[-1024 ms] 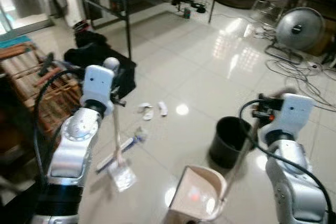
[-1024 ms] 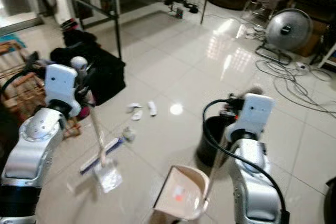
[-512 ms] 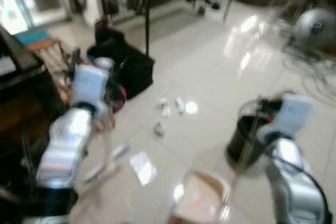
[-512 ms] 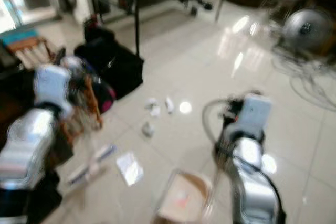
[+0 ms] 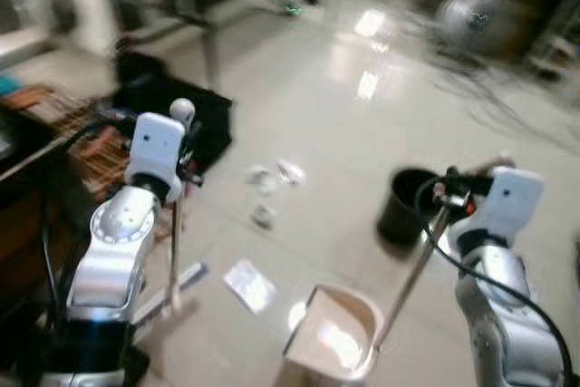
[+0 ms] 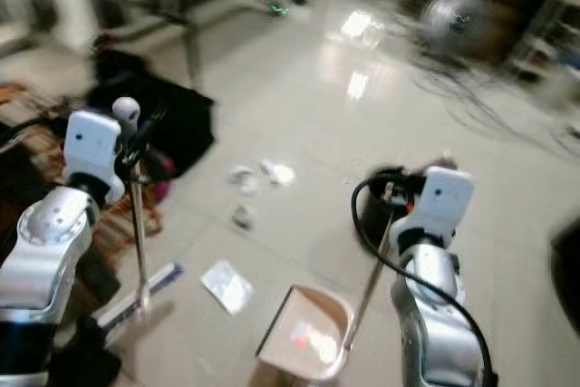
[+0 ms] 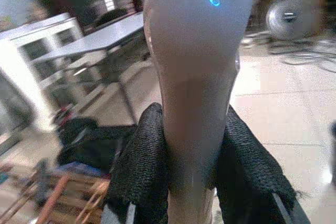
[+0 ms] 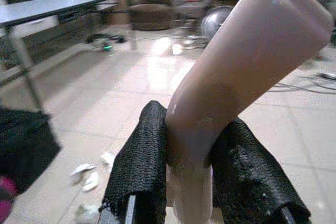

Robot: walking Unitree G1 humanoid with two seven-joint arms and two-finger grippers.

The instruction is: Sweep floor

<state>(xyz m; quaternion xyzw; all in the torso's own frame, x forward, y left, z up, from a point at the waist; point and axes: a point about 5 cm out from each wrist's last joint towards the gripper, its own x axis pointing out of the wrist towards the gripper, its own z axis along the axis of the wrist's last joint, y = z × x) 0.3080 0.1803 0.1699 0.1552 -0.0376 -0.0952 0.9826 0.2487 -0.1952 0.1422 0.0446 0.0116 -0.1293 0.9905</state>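
Black bin (image 5: 400, 203), beige dustpan (image 5: 333, 343)

Both arms raised, elbows bent. Left tool (image 7: 191, 182) up at the left, padded fingers (image 7: 139, 177) clamped on a handle. Right tool (image 8: 191, 182) forward at the right, fingers (image 8: 142, 171) clamped on a second handle. Head views blurred.

No readable text, labels, brands or numbers anywhere I can see; the head views are motion-blurred and nothing resolves into letters or digits.
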